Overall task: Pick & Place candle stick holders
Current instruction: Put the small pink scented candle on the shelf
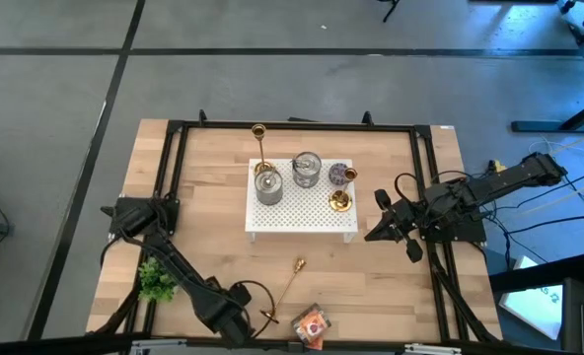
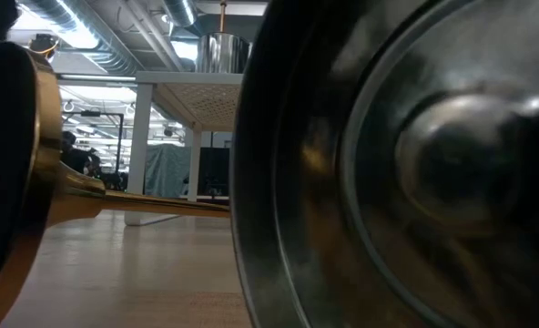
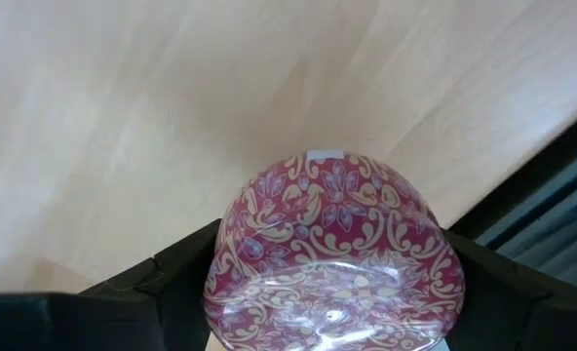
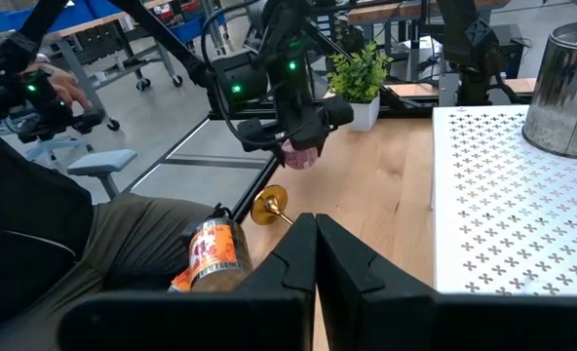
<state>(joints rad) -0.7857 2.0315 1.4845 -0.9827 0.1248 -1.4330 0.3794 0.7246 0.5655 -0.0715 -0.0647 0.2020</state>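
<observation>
Where fallen, candle stick holder (image 1: 285, 289) slim; gold.

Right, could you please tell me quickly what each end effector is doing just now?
Left end effector: closed on the pink patterned candle.
Right end effector: closed, holding nothing.

Two dark jointed arms, looping black cables, green indicator lights (left arm), matte black claw (image 4: 313, 255)
</observation>
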